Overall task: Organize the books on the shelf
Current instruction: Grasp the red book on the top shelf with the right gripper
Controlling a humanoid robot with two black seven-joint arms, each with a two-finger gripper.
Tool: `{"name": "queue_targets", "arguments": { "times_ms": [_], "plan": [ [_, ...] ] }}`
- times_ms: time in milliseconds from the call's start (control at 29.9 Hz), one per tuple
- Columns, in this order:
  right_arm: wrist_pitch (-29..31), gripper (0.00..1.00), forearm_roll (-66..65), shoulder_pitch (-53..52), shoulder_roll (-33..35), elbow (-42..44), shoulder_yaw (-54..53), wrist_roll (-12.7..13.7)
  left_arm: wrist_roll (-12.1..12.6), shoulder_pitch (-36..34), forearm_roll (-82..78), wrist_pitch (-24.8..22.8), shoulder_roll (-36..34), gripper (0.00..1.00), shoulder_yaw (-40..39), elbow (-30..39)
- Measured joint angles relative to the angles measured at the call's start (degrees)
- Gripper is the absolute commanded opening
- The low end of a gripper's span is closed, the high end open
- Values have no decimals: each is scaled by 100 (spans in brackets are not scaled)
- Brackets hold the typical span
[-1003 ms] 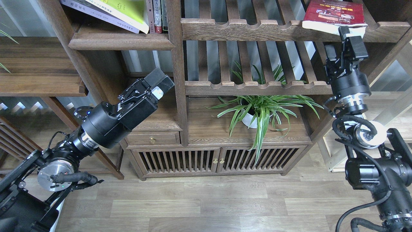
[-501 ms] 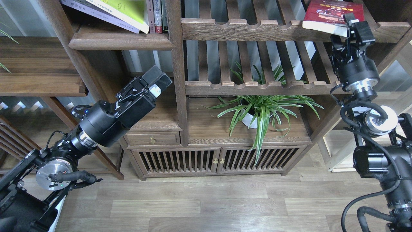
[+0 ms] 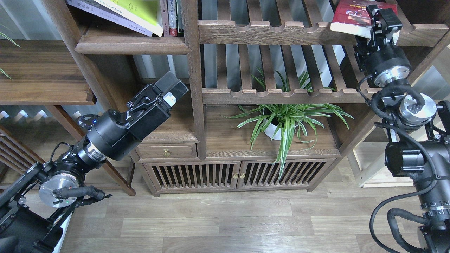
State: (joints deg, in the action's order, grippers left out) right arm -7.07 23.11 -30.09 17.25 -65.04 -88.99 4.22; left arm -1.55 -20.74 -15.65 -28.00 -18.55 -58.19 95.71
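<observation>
Shelf (image 3: pixel 132 45) holds yellow-green book (image 3: pixel 139 10) (tilted), lavender book (image 3: pixel 105 15) under.

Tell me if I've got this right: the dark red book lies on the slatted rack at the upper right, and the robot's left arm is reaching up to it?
Not quite. The head view shows the right gripper up at the dark red book on the slatted rack. The left gripper hangs lower, by the bookcase post.
</observation>
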Motion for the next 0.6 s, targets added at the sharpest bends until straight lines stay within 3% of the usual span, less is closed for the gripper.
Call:
{"name": "queue_targets", "arguments": {
  "times_ms": [234,602],
  "plan": [
    [-109,53,-5,-62,6,20,-39,-16,11,0,0,0,1,97,0,0],
    [-294,23,-10,-84,-2,42,-70,-41,15,-4,0,0,1,97,0,0]
  ]
}}
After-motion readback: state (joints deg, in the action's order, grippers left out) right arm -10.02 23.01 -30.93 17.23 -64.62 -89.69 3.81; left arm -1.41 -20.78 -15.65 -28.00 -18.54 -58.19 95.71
